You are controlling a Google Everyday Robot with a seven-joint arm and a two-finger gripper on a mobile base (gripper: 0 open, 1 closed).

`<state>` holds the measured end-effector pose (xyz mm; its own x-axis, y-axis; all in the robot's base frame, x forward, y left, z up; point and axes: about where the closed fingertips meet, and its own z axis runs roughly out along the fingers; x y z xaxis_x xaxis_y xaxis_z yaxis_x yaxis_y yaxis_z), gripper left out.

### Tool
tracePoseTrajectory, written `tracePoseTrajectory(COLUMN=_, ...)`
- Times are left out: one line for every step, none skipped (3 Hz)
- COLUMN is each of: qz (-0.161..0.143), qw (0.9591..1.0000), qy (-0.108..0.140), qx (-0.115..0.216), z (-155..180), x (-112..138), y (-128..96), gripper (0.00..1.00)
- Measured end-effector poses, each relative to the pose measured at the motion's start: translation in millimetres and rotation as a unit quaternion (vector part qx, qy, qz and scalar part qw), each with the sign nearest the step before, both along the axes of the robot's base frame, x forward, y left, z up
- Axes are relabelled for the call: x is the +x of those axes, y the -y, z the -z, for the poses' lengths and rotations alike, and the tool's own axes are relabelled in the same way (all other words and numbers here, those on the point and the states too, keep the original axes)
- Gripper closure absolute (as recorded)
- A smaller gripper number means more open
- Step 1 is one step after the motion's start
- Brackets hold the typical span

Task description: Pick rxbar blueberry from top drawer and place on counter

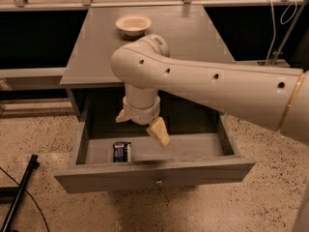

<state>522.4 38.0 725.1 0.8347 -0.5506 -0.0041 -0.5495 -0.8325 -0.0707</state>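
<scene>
The top drawer [154, 174] stood pulled out of the grey cabinet, its flat front panel nearest the camera and its small round knob [158, 181] at the middle of that panel. The rxbar blueberry [121, 152] lay flat on the drawer floor in the front left part, just behind the front panel and near the left wall, dark blue with pale lettering.

The end effector [141, 129] hung over the drawer's interior, a little behind the bar and to its right, above it and not touching it. Its two fingers [158, 131] were spread apart with nothing between them; one pointed down toward the middle of the drawer and the other showed only as a short tip on the side toward the left wall. The robot arm [217, 83] reached in from the right of the drawer and crossed above its back half.

Behind and above the drawer lay the bench [193, 37], the cabinet's matte grey top. A pale bowl [133, 24] sat on it toward the far edge, left of centre. Around the drawer was speckled floor [38, 134], with a black pole [19, 197] lying to the left of the front panel.
</scene>
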Motion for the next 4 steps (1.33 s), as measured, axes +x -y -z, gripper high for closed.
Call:
tracePoseTrajectory(qz=-0.02, qw=0.9997, qy=0.005, qx=-0.008, z=0.1, x=1.8, y=-7.2, gripper=0.0)
tracePoseTrajectory(qz=-0.099, qw=0.9942, qy=0.02, qx=-0.036, z=13.4, x=14.4, y=-33.8, gripper=0.0)
tracePoseTrajectory(qz=-0.197, qw=0.9779, qy=0.046, qx=-0.055, z=34.7, x=25.9, y=-66.7, gripper=0.0)
tracePoseTrajectory(qz=-0.245, qw=0.9668, qy=0.051, qx=-0.053, z=65.9, x=39.8, y=-77.3, gripper=0.0)
